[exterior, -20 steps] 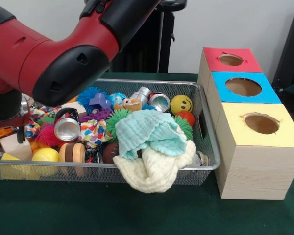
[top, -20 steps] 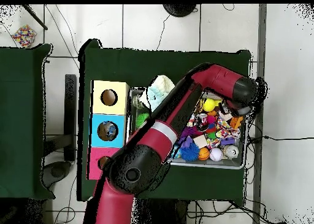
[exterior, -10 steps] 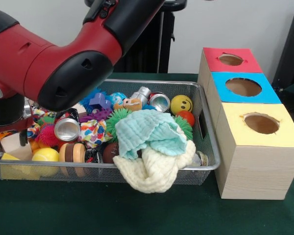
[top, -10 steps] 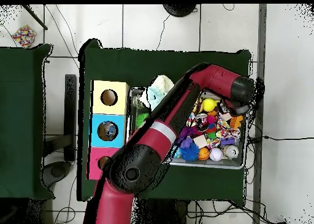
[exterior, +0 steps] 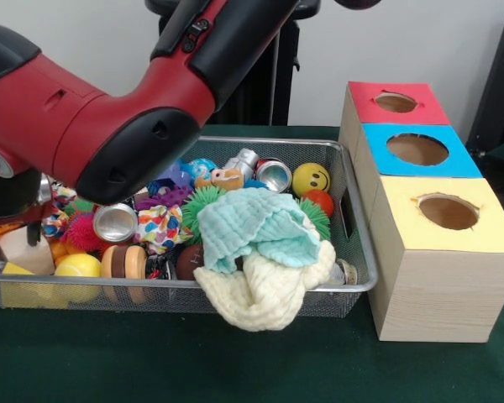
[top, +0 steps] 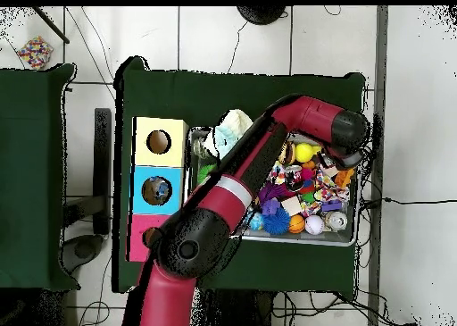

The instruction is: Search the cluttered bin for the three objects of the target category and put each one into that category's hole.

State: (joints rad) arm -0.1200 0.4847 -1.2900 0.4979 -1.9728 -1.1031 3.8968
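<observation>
Reaching across the wire bin (exterior: 353,210) from above, the red arm (exterior: 109,109) was seen in the front view with its wrist over the bin's left end, probably so that that corner could be searched. The gripper itself was partly hidden behind the arm, but it was apart. Two cloths, a teal cloth (exterior: 256,227) upon a cream cloth (exterior: 269,290), were draped over the front rim, likely covering other toys. Two open cans (exterior: 116,222) were counted, also a smiley ball (exterior: 311,179) and a plain yellow ball (exterior: 78,266). Which category was wanted could not be read, so the three targets were judged to lie in the clutter, none yet singled out. Three boxes stood just beside the bin, each with one hole: a red box (exterior: 396,102), a blue box (exterior: 420,149) and a yellow box (exterior: 449,214).

In the overhead view the arm was laid diagonally over the bin (top: 303,238), its wrist (top: 344,130) at the far corner, away from the three boxes (top: 159,187). One green surface (top: 241,86) carried everything.
</observation>
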